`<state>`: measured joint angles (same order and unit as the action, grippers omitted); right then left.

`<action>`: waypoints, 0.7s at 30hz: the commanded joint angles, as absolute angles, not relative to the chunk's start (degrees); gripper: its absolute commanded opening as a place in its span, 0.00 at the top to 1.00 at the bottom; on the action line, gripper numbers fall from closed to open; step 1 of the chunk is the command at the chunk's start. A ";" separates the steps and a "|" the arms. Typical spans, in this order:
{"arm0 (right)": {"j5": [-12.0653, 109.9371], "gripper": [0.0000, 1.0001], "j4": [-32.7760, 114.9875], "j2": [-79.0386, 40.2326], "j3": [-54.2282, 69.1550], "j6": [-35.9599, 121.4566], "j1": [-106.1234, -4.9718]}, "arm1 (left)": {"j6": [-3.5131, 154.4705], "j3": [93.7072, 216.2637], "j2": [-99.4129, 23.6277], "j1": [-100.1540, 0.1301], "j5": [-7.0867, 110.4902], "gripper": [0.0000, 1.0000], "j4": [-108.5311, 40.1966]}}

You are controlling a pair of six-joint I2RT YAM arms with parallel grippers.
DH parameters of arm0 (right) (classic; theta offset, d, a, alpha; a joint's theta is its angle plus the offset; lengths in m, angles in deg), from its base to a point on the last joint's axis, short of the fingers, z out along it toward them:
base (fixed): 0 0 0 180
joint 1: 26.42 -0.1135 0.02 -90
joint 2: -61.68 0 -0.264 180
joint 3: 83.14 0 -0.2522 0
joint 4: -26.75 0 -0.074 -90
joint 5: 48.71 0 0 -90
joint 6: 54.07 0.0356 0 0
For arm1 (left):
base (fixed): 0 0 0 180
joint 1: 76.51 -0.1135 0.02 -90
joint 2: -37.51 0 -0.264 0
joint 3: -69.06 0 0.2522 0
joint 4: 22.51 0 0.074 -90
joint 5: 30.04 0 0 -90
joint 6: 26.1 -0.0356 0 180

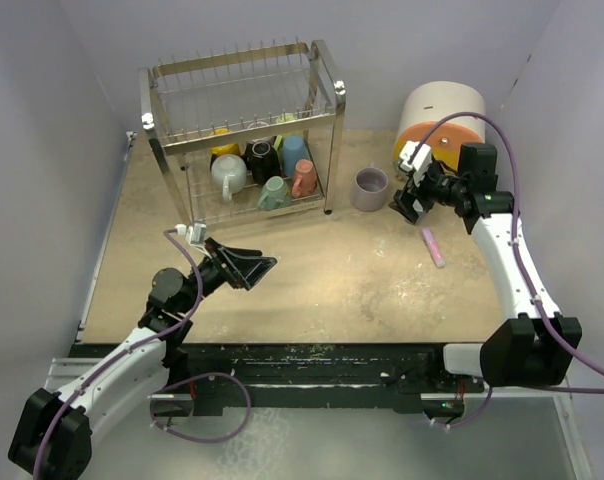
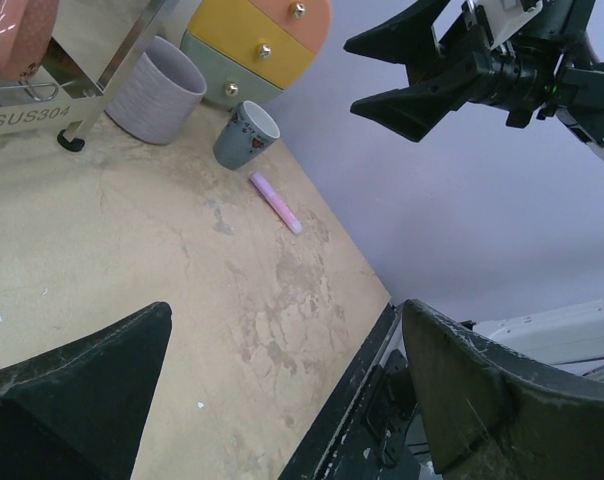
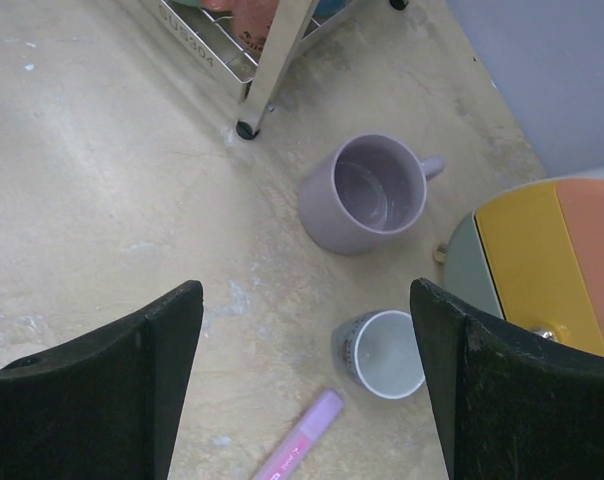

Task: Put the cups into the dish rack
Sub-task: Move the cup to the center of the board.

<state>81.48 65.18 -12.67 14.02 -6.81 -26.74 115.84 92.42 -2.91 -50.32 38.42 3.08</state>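
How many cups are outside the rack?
2. A lilac cup stands by the right front leg of the rack. A smaller grey-blue cup stands beside the drawer unit. Others may be hidden behind the rack.

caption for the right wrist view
Open right gripper above a lilac mug and a grey mug near the dish rack

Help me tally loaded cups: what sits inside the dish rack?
In the dish rack, lower tier: white cup, black cup, blue cup, teal cup, pink cup, yellow cup. Its front rail covers the back row; more may hide there.
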 commanded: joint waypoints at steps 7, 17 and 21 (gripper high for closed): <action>79.80 0.14 68.16 -16.26 8.53 -14.92 -26.62 | 115.91 92.49 -2.15 -50.67 40.68 0.01 1.86; 87.85 0.10 78.77 -24.69 1.53 -38.62 -26.76 | 114.78 93.30 -0.76 -50.68 41.55 0.01 -2.77; 87.53 0.06 81.00 -29.04 -1.77 -43.17 -26.77 | 114.44 93.51 0.73 -50.69 42.00 0.01 -5.58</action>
<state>84.76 76.28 -26.35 2.70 -33.60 -26.76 115.36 92.34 -0.94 -50.32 40.98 -4.31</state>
